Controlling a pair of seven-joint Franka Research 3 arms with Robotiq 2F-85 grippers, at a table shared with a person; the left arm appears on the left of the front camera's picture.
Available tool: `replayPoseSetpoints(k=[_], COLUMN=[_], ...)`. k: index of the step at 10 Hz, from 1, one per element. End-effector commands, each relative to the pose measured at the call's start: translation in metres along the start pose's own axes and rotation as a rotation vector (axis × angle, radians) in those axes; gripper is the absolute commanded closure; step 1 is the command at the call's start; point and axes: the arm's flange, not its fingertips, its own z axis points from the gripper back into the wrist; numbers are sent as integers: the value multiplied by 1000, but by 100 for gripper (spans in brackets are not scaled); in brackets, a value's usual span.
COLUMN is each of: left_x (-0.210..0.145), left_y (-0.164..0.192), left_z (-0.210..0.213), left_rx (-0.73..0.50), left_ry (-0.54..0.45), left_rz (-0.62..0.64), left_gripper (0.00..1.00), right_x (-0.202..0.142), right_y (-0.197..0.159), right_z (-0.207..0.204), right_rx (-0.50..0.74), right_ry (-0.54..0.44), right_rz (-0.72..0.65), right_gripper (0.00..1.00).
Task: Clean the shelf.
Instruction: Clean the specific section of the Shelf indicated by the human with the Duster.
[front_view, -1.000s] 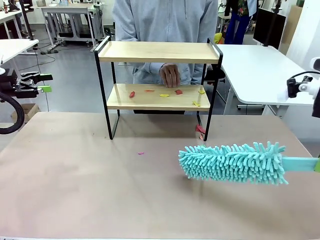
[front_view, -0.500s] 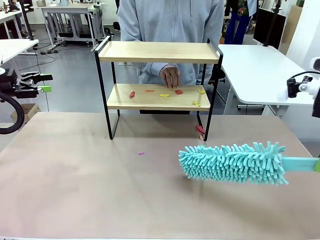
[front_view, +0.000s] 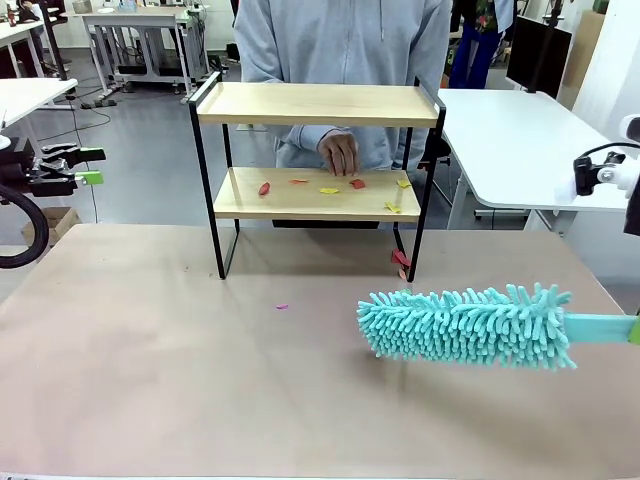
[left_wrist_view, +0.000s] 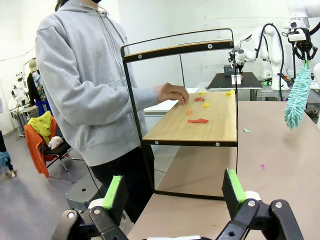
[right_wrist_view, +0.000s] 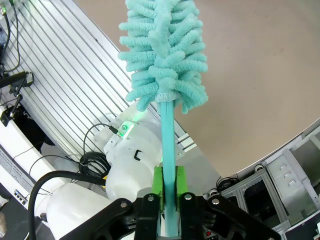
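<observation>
1. Front view: the shelf (front_view: 315, 105) stands at the far middle of the counter (front_view: 150, 350). Coloured scraps (front_view: 329, 190) litter its lower board, with a person's hand (front_view: 342, 152) beside them. The teal duster (front_view: 465, 325) hovers well short of the shelf, so no sweeping looks done.
2. Left wrist view: the left end effector (left_wrist_view: 174, 190) gapes wide and empty, facing the shelf's end.
3. Right wrist view: the right end effector (right_wrist_view: 168, 185) is clamped on the duster's handle.

One shelf (front_view: 316, 104) with two wood boards, one fluffy teal duster (front_view: 465, 325), one person (front_view: 340, 40) behind it — and I count six little coloured scraps (front_view: 329, 190) on the lower board, plus one pink bit (front_view: 282, 306) on the table (front_view: 150, 380).
</observation>
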Motion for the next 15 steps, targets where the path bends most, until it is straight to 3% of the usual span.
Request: replayPoseSetpoints(k=[1,4,8,10,11,12,15], left_x=[4,4,4,4,4,4,4], left_y=[-2,-2,-2,-2,-2,-2,-2], left_z=[0,0,0,0,0,0,0], left_rx=[-1,-1,-1,-1,-1,-1,-1], left_ry=[5,5,5,5,5,5,5], left_rz=[-5,-5,-5,-5,-5,-5,-5], left_gripper=[0,0,0,0,0,0,0], right_x=[29,110,172,199,207,184,184], right_y=[9,41,92,104,106,103,103], right_z=[10,39,63,64,64,68,68], right_rx=[25,36,68,121,168,99,99], right_ry=[0,-98,-300,-387,-365,-333,-333], right_rz=[-126,-222,-416,-450,-472,-419,-419], right_gripper=[87,87,87,87,87,87,87])
